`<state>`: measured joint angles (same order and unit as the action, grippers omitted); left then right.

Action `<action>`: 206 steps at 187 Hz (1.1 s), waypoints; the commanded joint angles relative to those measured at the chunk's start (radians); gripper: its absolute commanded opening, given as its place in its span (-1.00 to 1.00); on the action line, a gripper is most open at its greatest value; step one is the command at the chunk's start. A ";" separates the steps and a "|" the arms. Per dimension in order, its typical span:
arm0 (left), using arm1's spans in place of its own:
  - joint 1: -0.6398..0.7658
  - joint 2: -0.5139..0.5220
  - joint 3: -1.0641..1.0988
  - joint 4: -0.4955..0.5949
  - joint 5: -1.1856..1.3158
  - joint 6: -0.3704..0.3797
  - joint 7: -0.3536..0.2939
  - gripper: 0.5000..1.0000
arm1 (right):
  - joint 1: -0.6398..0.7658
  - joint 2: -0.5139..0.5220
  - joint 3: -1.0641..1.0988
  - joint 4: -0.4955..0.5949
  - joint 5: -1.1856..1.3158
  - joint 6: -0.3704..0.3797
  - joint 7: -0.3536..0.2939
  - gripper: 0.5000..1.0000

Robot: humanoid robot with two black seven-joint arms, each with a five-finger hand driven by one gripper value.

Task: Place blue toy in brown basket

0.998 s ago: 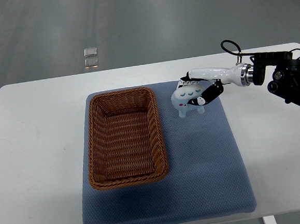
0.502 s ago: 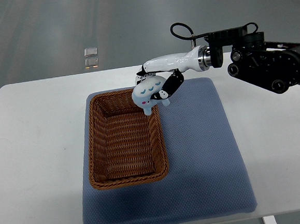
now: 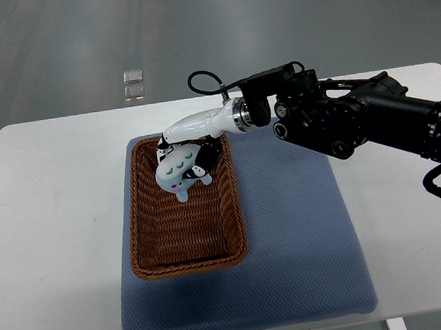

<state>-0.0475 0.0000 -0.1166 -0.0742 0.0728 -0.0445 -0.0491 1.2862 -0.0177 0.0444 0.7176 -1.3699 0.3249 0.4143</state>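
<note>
The blue toy [image 3: 177, 173] hangs over the far end of the brown wicker basket [image 3: 188, 260], inside its rim, pinched by the curled fingers of the right hand [image 3: 191, 148]. Carrying looks done; lowering and letting go remain, since the blue-grey mat [image 3: 302, 235] under the basket no longer bears the toy.

The brown basket [image 3: 187, 253] is woven wicker, rough and ribbed. It sits on a blue-grey mat [image 3: 303, 242] of matt, finely dimpled fabric. The blue toy [image 3: 177, 171] looks smooth, and the right hand [image 3: 192, 143] has a glossy white plastic shell.
</note>
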 commanded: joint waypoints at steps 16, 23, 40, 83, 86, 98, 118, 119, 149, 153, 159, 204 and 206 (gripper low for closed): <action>0.000 0.000 0.000 -0.001 0.001 0.000 0.000 1.00 | -0.011 0.015 -0.001 -0.023 0.000 0.000 0.000 -0.81; 0.000 0.000 0.000 -0.001 0.001 0.000 0.000 1.00 | -0.013 0.016 0.000 -0.024 0.000 0.000 0.000 -0.73; 0.000 0.000 0.002 -0.001 -0.001 0.000 0.000 1.00 | -0.022 0.016 0.008 -0.026 0.009 -0.001 0.000 0.10; 0.000 0.000 0.002 -0.004 0.001 0.000 0.000 1.00 | -0.024 0.004 0.023 -0.024 0.017 -0.003 0.004 0.56; 0.000 0.000 0.002 -0.004 0.001 0.000 0.000 1.00 | -0.024 0.002 0.023 -0.026 0.017 -0.004 0.004 0.56; 0.000 0.000 0.002 -0.004 0.001 0.000 0.000 1.00 | -0.025 -0.002 0.025 -0.026 0.015 -0.006 0.004 0.56; 0.000 0.000 0.002 -0.004 0.001 0.000 0.000 1.00 | -0.030 -0.008 0.026 -0.024 0.017 -0.013 0.004 0.56; 0.000 0.000 0.002 -0.004 0.001 0.000 0.000 1.00 | -0.030 -0.008 0.026 -0.024 0.017 -0.013 0.004 0.56; 0.000 0.000 0.002 -0.004 0.001 0.000 0.000 1.00 | -0.042 -0.010 0.038 -0.026 0.018 -0.046 -0.003 0.61; 0.000 0.000 0.002 -0.004 0.001 0.000 0.000 1.00 | -0.044 -0.010 0.048 -0.026 0.018 -0.052 -0.005 0.63; 0.000 0.000 0.002 -0.004 0.001 0.000 0.000 1.00 | -0.051 -0.010 0.068 -0.027 0.018 -0.058 -0.008 0.64; 0.000 0.000 0.002 -0.004 -0.001 0.000 0.000 1.00 | -0.145 -0.045 0.319 -0.124 0.051 -0.064 -0.063 0.64; 0.000 0.000 0.002 -0.004 -0.001 0.000 0.000 1.00 | -0.150 -0.047 0.330 -0.129 0.057 -0.064 -0.065 0.64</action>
<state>-0.0475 0.0000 -0.1150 -0.0784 0.0728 -0.0445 -0.0491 1.1812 -0.0499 0.2644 0.6326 -1.3433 0.2625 0.3709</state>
